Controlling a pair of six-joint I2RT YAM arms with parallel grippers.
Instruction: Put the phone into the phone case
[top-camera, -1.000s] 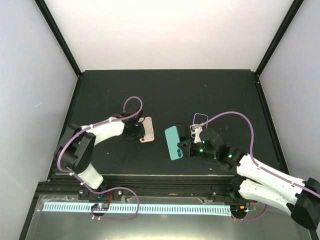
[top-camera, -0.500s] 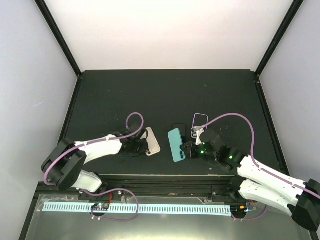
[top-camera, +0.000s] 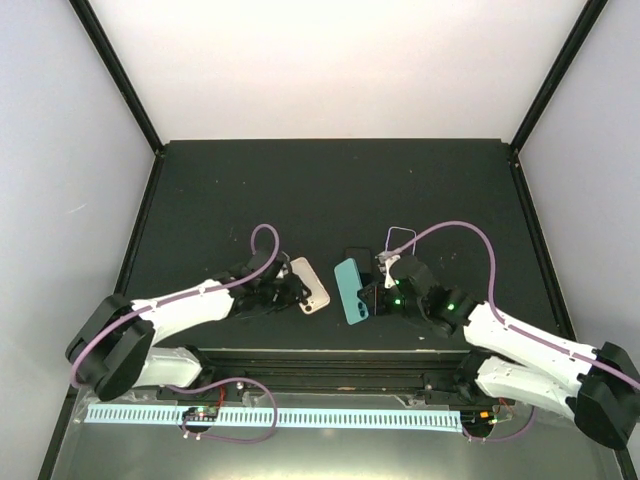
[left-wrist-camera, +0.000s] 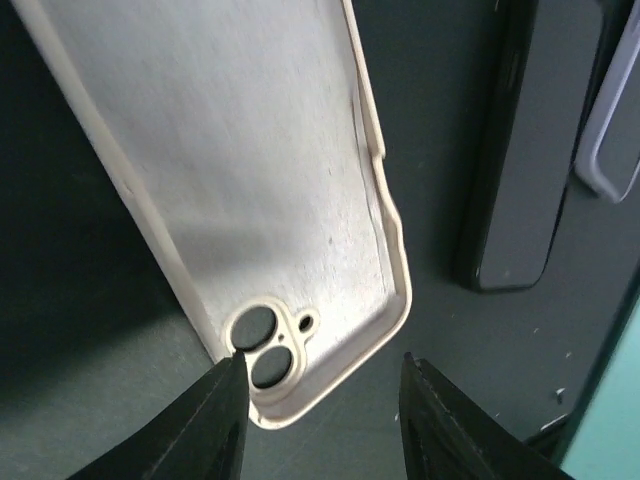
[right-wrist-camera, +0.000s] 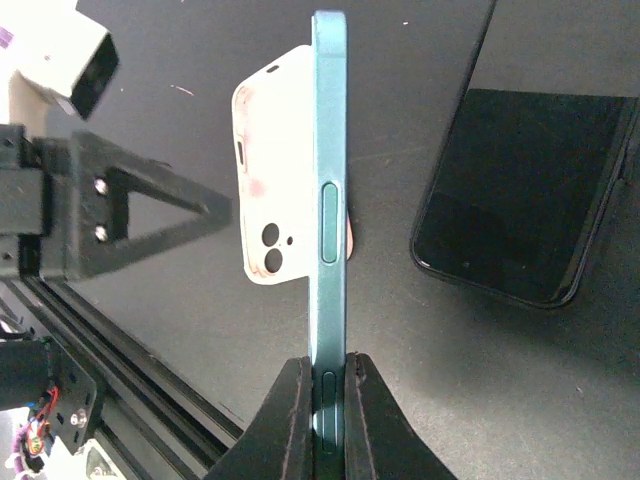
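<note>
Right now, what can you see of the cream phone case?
The phone case is cream, matte and soft-looking, with a raised lip, two lens holes and a small flash hole. It is empty, open side up, near the table's front edge, with the left gripper open at its camera end, beside the teal phone.
</note>
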